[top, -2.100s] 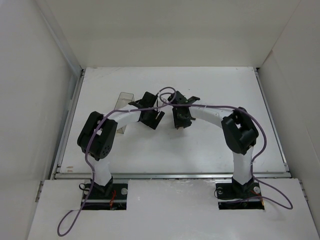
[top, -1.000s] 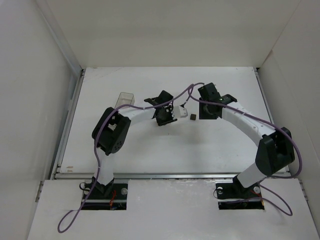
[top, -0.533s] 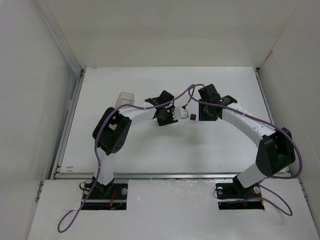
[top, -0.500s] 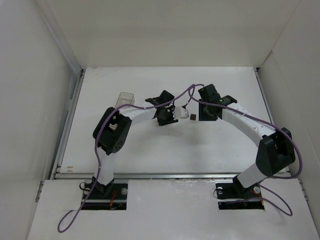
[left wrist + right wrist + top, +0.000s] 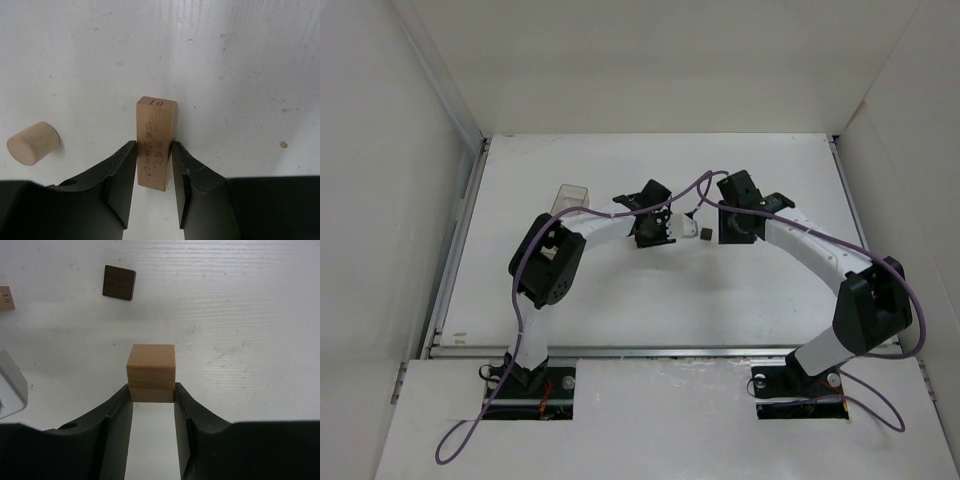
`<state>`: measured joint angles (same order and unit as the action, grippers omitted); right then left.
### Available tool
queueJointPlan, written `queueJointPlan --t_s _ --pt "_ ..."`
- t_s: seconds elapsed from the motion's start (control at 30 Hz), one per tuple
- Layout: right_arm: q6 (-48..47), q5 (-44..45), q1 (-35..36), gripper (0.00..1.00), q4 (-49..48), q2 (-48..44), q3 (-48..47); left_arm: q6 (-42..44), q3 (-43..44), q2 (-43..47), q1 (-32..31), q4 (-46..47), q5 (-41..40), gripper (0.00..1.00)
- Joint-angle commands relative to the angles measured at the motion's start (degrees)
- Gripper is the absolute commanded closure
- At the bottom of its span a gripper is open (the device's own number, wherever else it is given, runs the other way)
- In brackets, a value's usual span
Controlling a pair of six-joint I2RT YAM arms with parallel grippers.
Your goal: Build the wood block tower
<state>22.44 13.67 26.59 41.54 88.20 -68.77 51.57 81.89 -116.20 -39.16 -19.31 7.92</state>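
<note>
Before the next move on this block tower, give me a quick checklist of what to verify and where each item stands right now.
1. Grip of left gripper on oblong block: fingers against both long sides, ok.
2. Grip of right gripper on tan cube: fingers against both sides, ok.
3. Free dark brown cube: alone on the table, ungripped, ok.
4. Loose pale cylinder apart from left gripper: ok.
5. Held blocks lifted off the table: tan cube yes, oblong block cannot tell.

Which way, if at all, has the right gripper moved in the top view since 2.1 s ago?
Yes: the right gripper has shifted toward the white table's right-hand edge, now just right of the small dark brown wooden cube.
</note>
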Motion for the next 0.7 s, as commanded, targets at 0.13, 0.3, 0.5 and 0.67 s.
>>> queueJointPlan --t_s 0.13,0.3,0.5,0.67 --pt "-1.25 -0.14 0.13 1.0 -4.1 -2.95 0.48 6.79 -0.94 -0.34 -1.71 -4.33 5.17 0.7" --pt "-1.25 -0.66 0.13 1.0 -4.63 -3.48 1.01 7.31 -0.94 0.19 -1.71 -4.33 4.48 0.7" --pt "-1.25 -1.19 0.13 1.0 -4.63 -3.48 1.01 4.77 -0.94 0.19 -1.71 -2.14 2.1 0.62" --pt "-1.25 -2.33 0.13 0.97 -5.15 -3.48 0.49 -3.64 1.6 0.71 -1.71 -1.17 -0.89 0.0"
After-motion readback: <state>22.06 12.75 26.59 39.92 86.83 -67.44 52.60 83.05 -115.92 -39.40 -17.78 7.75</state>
